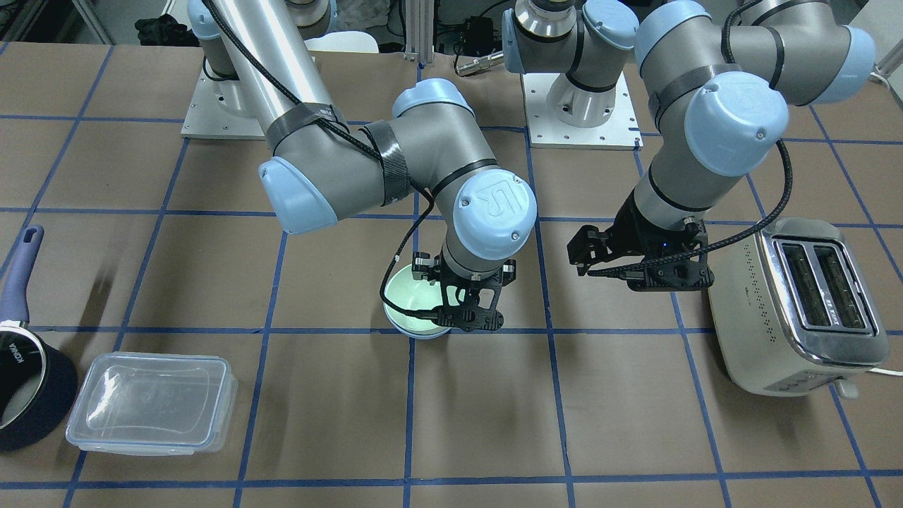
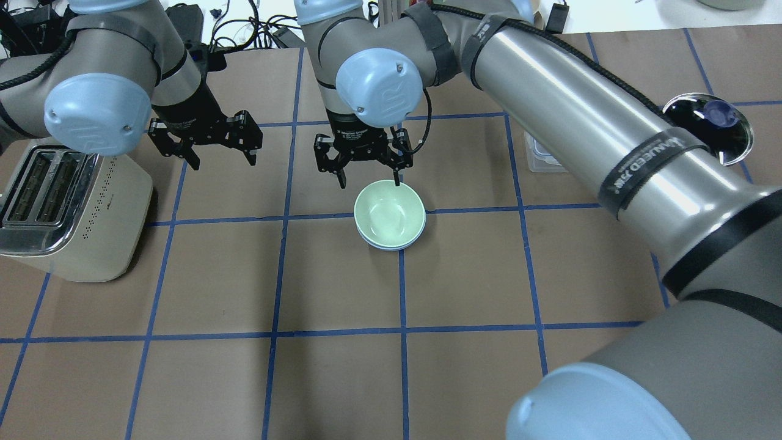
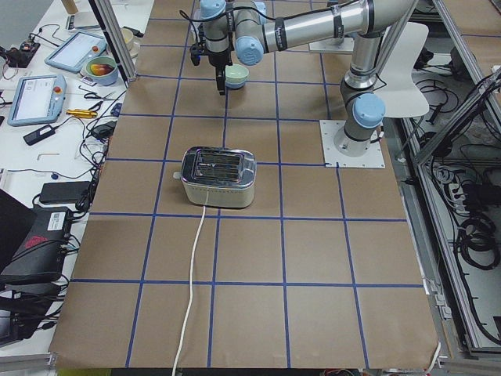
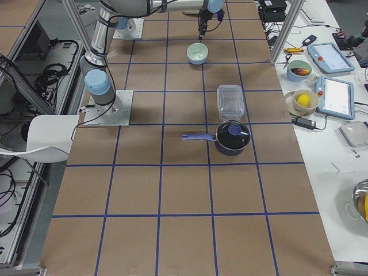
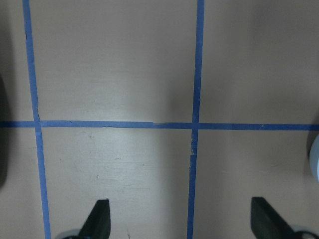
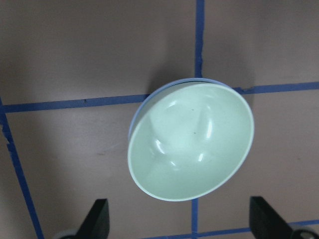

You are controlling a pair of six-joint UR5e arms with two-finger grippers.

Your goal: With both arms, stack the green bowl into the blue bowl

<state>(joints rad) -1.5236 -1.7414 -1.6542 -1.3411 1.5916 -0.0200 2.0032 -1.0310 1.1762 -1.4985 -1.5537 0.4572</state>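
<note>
The green bowl (image 2: 389, 211) sits nested inside the blue bowl (image 2: 391, 245), of which only a thin rim shows beneath it, on the table's middle. In the right wrist view the green bowl (image 6: 192, 144) fills the centre with a sliver of the blue bowl (image 6: 133, 125) at its left. My right gripper (image 2: 368, 181) hangs open and empty high above the far rim of the stack; its fingers (image 6: 97, 221) touch nothing. My left gripper (image 2: 223, 162) is open and empty over bare table to the left; its fingers (image 5: 99, 219) show above blue grid lines.
A toaster (image 2: 61, 208) stands at the left edge, close under my left arm. A clear lidded container (image 1: 152, 413) and a dark pot with a purple handle (image 1: 28, 381) lie on the right arm's side. Blue tape lines grid the brown table.
</note>
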